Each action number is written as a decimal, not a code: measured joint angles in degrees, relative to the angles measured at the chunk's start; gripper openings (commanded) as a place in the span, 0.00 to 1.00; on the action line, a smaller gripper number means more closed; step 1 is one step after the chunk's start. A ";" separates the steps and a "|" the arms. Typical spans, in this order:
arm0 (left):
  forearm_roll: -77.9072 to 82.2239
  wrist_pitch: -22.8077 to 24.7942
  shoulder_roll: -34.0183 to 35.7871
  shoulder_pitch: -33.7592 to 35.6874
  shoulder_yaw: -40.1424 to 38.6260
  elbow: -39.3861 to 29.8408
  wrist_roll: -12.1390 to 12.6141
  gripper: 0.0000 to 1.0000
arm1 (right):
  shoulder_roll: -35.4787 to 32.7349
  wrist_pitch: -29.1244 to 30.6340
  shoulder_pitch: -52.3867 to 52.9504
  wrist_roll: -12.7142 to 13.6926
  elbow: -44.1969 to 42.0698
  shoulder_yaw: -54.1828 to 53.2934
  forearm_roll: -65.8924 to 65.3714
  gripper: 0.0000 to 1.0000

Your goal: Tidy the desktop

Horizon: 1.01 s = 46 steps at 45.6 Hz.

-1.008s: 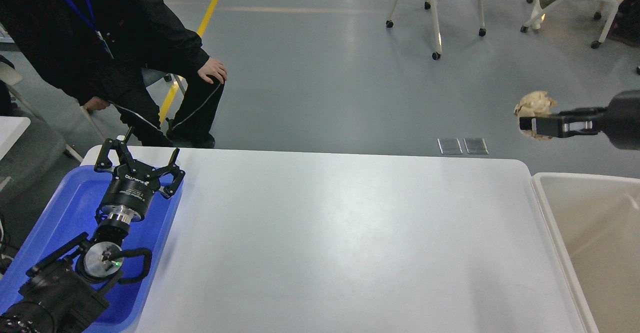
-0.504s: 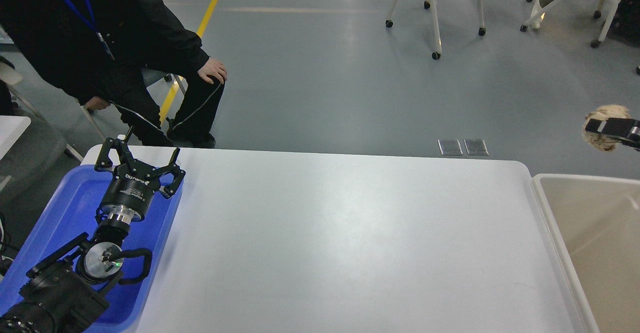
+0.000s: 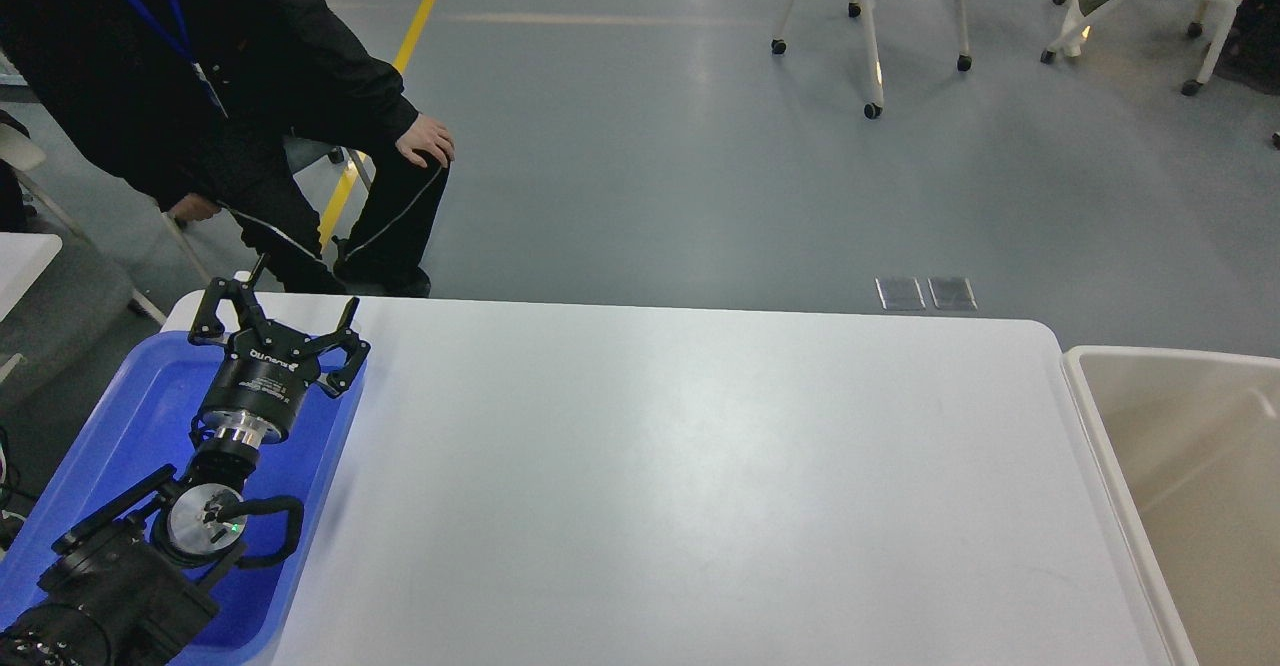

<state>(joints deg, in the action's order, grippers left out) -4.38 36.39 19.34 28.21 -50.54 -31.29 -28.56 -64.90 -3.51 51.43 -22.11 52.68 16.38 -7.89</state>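
Note:
The desktop (image 3: 700,476) is a wide white tabletop with rounded corners, bare across its visible surface. My left gripper (image 3: 285,308) is open and empty, hovering over the far end of the blue tray (image 3: 150,406) at the desktop's left edge. My right arm and gripper are out of view. The crumpled paper ball seen earlier is out of view too.
A beige bin (image 3: 1190,476) stands against the desktop's right edge. A person in black (image 3: 200,96) sits just beyond the far left corner. Two white wheeled chairs (image 3: 880,6) stand on the grey floor farther back.
My right gripper, shut on a crumpled paper ball, moved right and left the view at the right edge. The left arm has not moved.

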 measured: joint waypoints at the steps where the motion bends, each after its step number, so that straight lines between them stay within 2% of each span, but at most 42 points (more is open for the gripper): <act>1: 0.00 0.00 0.00 0.00 0.00 0.00 0.00 1.00 | 0.62 -0.05 -1.04 -0.02 -0.90 -0.46 0.82 0.00; 16: -0.01 0.00 0.00 0.00 0.00 0.00 0.00 1.00 | 14.38 -0.20 -17.33 0.62 -19.90 -13.13 8.52 0.00; 30: 0.03 -0.01 0.00 0.01 0.00 0.00 0.00 1.00 | 27.38 0.45 -22.47 5.17 -37.09 -19.29 10.17 0.00; 46: 0.03 0.00 0.00 0.05 0.00 0.00 0.00 1.00 | 32.30 0.24 -23.43 6.97 -41.98 -20.95 10.47 0.00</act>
<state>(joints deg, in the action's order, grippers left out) -4.35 36.40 19.34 28.26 -50.54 -31.29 -28.56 -32.59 -3.27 28.00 -15.14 10.69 -4.57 2.58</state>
